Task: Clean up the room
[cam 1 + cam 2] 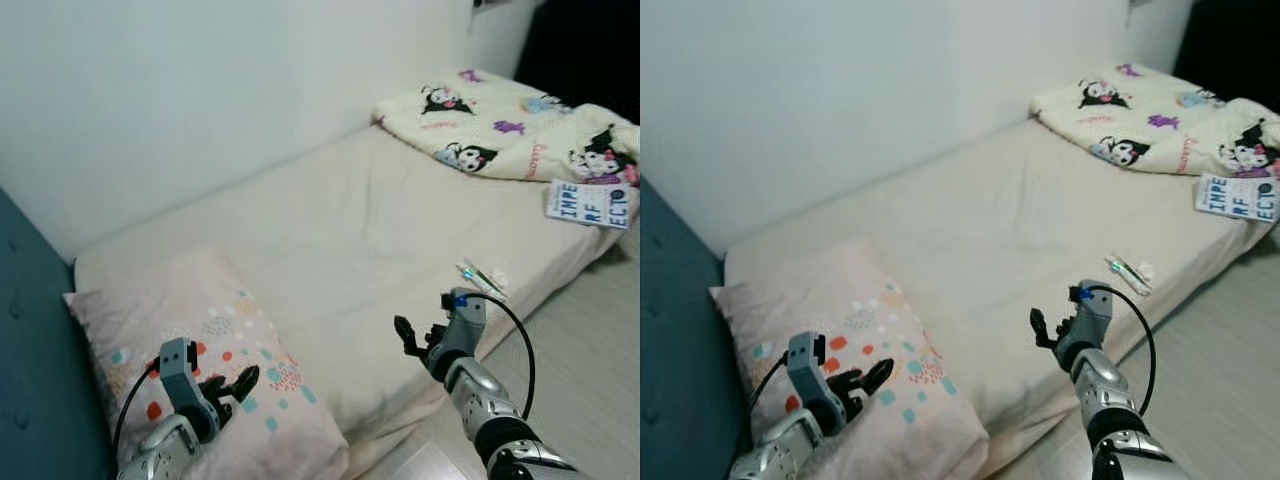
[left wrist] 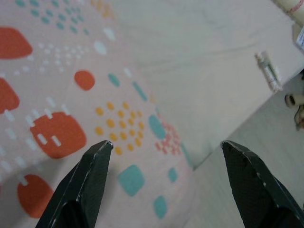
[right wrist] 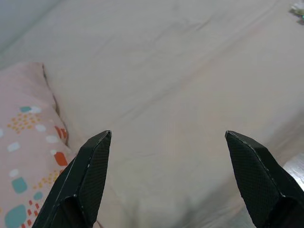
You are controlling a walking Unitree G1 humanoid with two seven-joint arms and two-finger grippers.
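A pink pillow with orange and teal spots lies at the near left end of a cream mattress. My left gripper hovers open just over the pillow's near corner, nothing between its fingers. My right gripper hangs open above the mattress's near edge, also holding nothing. A small clear packet with a green item lies near that edge, right of the right gripper. A folded cartoon-print blanket sits at the far right end, with a white and blue book beside it.
A white wall runs along the mattress's far side. A dark blue padded panel stands at the left. Pale floor lies to the right of the mattress.
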